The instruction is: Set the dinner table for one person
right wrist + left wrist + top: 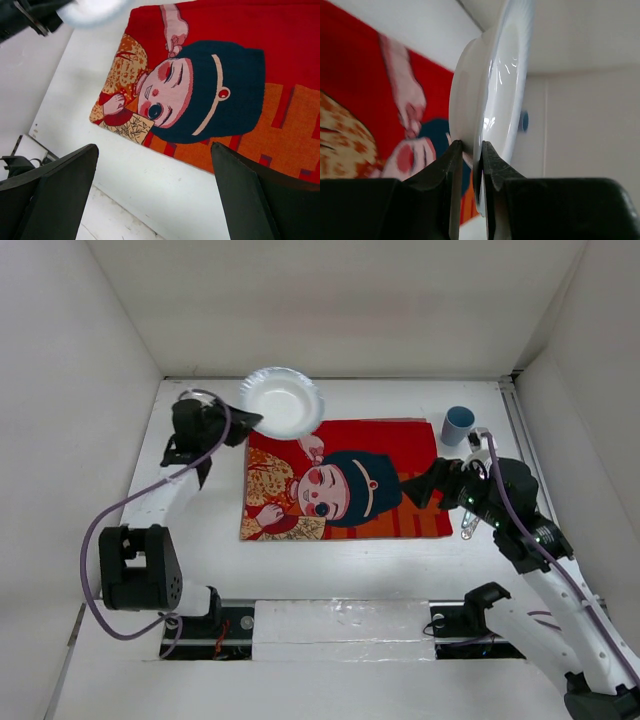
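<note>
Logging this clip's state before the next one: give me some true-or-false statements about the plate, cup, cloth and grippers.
1. The left gripper is clamped on the rim of the white plate. True.
2. The plate lies flat in the middle of the red cloth. False: it is in the gripper at the cloth's far left corner.
3. The right gripper holds the blue cup. False: it is open and empty.
4. The cup stands on the table, off the cloth. True.
</note>
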{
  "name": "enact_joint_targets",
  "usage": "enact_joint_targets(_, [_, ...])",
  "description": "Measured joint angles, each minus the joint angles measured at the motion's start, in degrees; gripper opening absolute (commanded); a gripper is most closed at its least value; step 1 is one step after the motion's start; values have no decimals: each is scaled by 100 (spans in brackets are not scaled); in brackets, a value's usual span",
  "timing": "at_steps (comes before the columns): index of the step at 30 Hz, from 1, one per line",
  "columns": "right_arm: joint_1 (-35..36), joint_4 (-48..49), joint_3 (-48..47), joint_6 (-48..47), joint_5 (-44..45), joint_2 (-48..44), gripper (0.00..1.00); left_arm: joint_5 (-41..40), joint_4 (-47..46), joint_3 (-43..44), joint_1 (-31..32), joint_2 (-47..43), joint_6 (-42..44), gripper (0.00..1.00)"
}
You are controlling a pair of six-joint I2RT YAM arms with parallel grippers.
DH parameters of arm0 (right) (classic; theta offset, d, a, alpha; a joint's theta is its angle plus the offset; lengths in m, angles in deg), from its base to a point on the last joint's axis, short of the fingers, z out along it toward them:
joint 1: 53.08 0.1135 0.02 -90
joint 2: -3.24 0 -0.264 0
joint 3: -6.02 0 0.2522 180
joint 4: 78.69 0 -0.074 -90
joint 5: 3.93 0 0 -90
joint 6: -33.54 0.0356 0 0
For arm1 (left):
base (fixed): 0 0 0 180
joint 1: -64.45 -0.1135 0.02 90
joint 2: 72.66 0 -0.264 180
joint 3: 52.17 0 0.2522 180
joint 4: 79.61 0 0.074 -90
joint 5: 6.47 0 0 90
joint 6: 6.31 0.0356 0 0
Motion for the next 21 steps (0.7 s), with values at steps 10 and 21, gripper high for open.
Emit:
enact_joint_targets(10, [-24,-374,-160,0,229,-382,100,1257,-1172,-501,1644,688,72,0])
enact_joint_targets(21, [-46,-577,-205,0,372,-483,100,1394,-2033,-540,1703,1408,9,0])
